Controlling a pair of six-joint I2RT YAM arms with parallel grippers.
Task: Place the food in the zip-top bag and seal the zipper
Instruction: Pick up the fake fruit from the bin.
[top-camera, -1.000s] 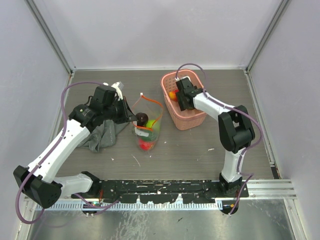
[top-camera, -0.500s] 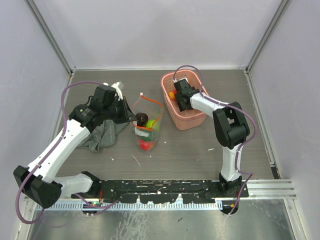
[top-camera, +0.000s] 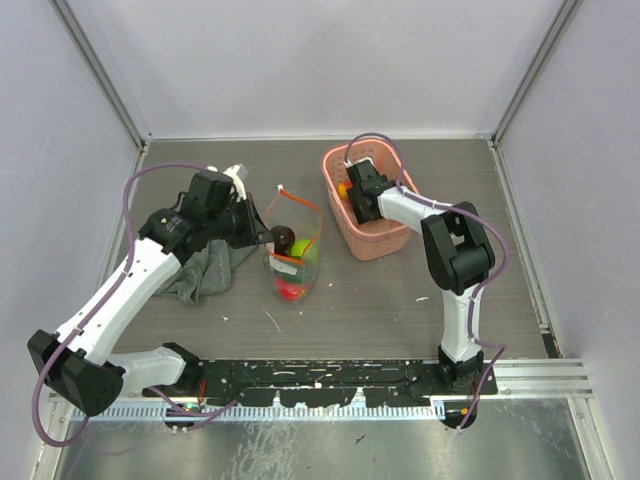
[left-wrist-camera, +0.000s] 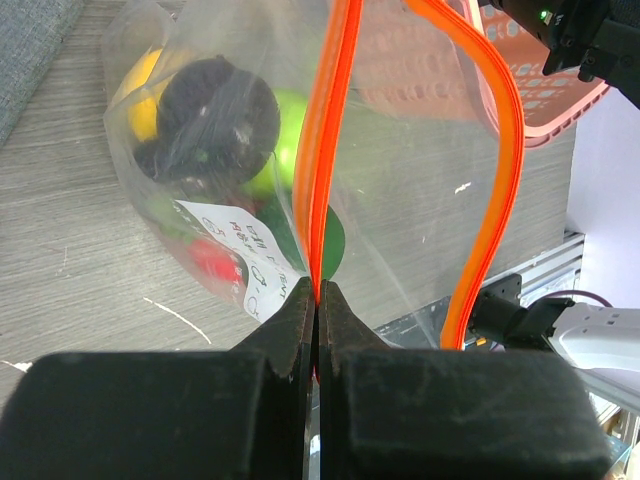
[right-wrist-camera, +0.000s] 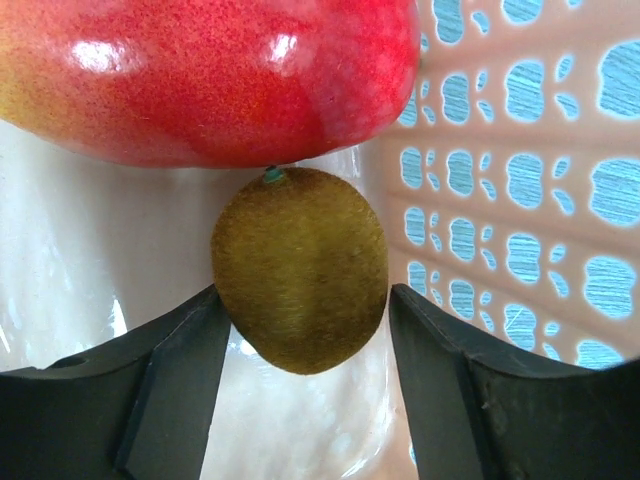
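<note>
- Left hand (left-wrist-camera: 317, 300): pressed together on the zipper (left-wrist-camera: 322, 150) of zip-top bag (left-wrist-camera: 400, 200), left of pink basket (right-wrist-camera: 520, 200).
- Right hand (right-wrist-camera: 300, 325): fingers apart, flanking kiwi (right-wrist-camera: 300, 260) inside basket.

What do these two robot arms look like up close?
The left arm and right arm are white tubes linked by chunky black joints. A purple cable loops along each. The left gripper and right gripper each end in two flat, matte black fingers.
</note>
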